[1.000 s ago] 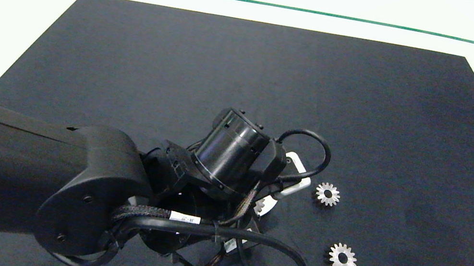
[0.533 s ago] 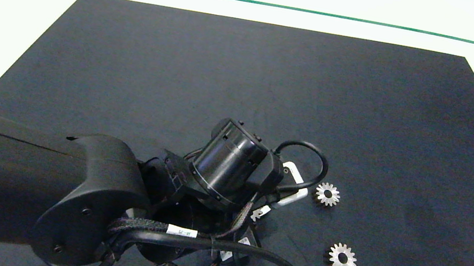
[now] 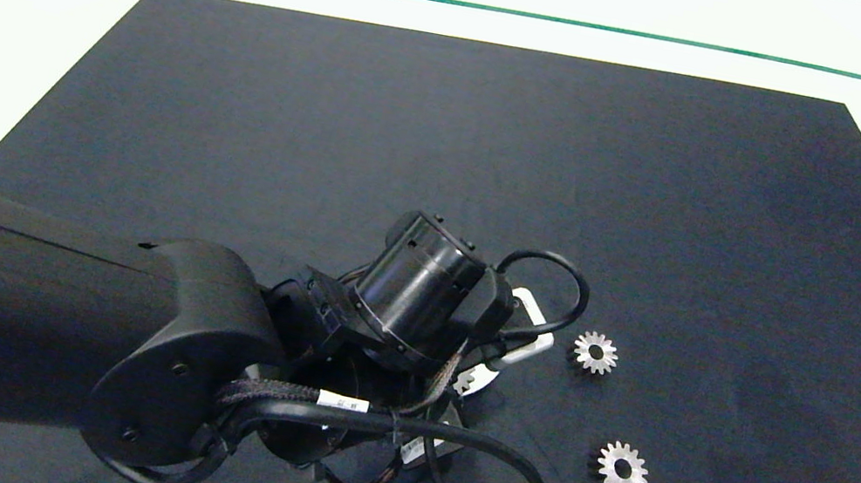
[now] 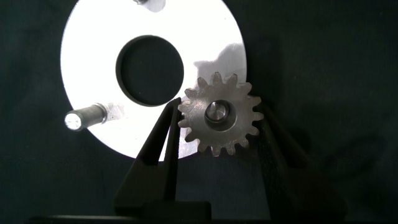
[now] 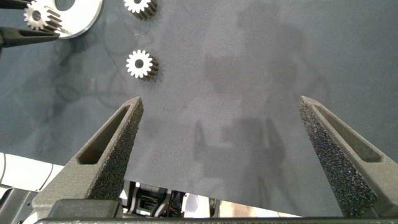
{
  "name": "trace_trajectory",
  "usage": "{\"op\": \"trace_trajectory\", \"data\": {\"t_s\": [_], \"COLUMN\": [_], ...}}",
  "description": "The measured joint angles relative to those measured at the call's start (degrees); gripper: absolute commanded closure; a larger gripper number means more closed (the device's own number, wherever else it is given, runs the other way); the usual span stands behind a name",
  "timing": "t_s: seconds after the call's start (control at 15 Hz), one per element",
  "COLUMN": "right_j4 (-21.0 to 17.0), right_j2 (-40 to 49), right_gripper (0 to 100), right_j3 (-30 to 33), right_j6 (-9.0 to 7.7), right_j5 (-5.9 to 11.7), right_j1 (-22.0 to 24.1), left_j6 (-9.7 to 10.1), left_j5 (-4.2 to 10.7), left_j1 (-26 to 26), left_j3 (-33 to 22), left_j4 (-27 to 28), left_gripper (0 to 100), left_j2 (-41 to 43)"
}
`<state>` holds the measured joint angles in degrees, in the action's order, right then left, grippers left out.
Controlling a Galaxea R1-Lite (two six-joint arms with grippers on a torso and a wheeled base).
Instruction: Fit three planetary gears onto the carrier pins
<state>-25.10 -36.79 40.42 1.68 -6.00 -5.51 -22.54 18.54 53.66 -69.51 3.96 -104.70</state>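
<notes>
Silvery metal is seen between the left gripper (image 4: pixel 219 127) fingers: one planetary gear (image 4: pixel 219 117) is pinched above a carrier pin (image 4: pixel 217 114) at the white disc's (image 4: pixel 87 37) rim. Another pin (image 4: pixel 85 117) stands bare. Two gears (image 3: pixel 595 352) (image 3: pixel 622 468) lie on the dark surface (image 3: pixel 450 130) nearby. The right gripper (image 5: pixel 227 146) is held spread, well apart.

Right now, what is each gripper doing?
Left gripper: shut on a gear, over a pin on the disc.
Right gripper: open, empty, above the mat.
</notes>
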Motion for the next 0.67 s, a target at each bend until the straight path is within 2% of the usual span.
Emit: {"op": "trace_trajectory", "data": {"t_s": [0.67], "right_j4": [0.0], "right_j2": [0.0], "right_gripper": [0], "right_j3": [0.1], "right_j6": [0.05], "right_j5": [0.0], "right_j1": [-0.4], "left_j6": [-0.11], "left_j5": [0.0], "left_j1": [-0.7], "left_j3": [-0.5], "left_j4": [-0.1], "left_gripper": [75], "left_j2": [-0.5]}}
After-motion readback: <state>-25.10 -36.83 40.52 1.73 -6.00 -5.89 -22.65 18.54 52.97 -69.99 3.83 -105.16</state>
